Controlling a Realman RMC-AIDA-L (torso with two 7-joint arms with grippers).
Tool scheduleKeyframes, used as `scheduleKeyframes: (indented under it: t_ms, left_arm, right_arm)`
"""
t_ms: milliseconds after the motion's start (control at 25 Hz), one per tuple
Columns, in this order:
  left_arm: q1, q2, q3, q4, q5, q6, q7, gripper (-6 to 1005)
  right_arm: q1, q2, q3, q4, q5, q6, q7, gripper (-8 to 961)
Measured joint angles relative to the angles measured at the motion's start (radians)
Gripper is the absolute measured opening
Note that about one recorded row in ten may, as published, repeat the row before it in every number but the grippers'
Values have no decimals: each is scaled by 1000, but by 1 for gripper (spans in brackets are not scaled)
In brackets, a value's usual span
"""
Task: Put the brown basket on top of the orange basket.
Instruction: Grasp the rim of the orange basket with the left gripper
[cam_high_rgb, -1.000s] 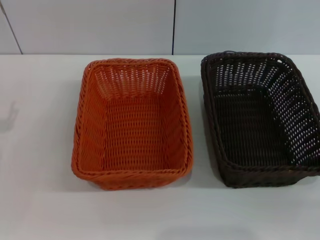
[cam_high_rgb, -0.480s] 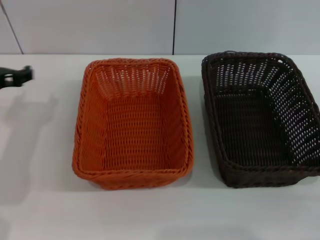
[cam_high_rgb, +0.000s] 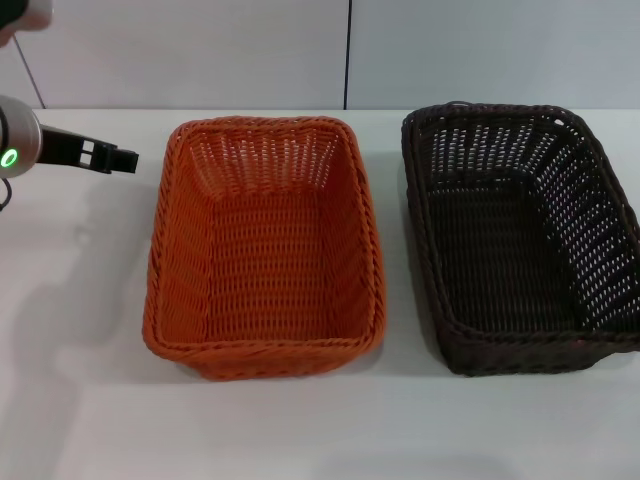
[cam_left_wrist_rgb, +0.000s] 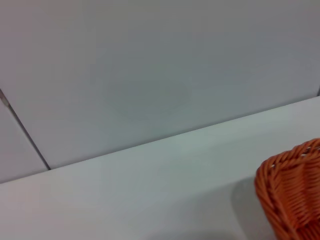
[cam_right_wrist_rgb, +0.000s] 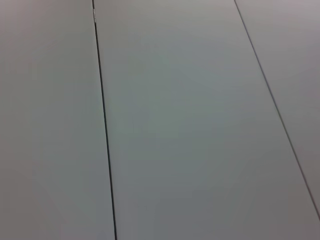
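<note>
The orange basket (cam_high_rgb: 265, 250) stands empty on the white table (cam_high_rgb: 80, 330), left of centre in the head view. The brown basket (cam_high_rgb: 520, 235) stands empty beside it on the right, a small gap between them. My left gripper (cam_high_rgb: 118, 158) reaches in from the left edge, above the table, just left of the orange basket's far left corner and apart from it. The left wrist view shows a corner of the orange basket's rim (cam_left_wrist_rgb: 292, 192). My right gripper is out of view; its wrist view shows only wall.
A pale panelled wall (cam_high_rgb: 250, 50) with a dark vertical seam (cam_high_rgb: 348, 55) stands behind the table's far edge. The brown basket reaches the right edge of the head view.
My left arm has come into view from the left and moved right toward the orange basket's far left corner. Both baskets have stayed still.
</note>
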Motion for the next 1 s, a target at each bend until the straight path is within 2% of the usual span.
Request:
scheduleKeyframes:
  t_ms: [320, 880, 920, 1000]
  left_arm:
    - [-3, 3, -23, -102, -83, -148, 8, 787]
    - [-17, 1, 14, -77, -139, -210, 10, 772]
    - [-28, 1, 14, -23, -138, -206, 10, 771]
    - [-32, 1, 14, -4, -137, -203, 10, 769]
  right_arm:
    - [-8, 0, 7, 3, 0, 2, -5, 663]
    - [-13, 3, 6, 9, 0, 25, -8, 661]
    - [-14, 3, 4, 9, 0, 27, -8, 661]
    - [-16, 3, 3, 10, 0, 27, -8, 661]
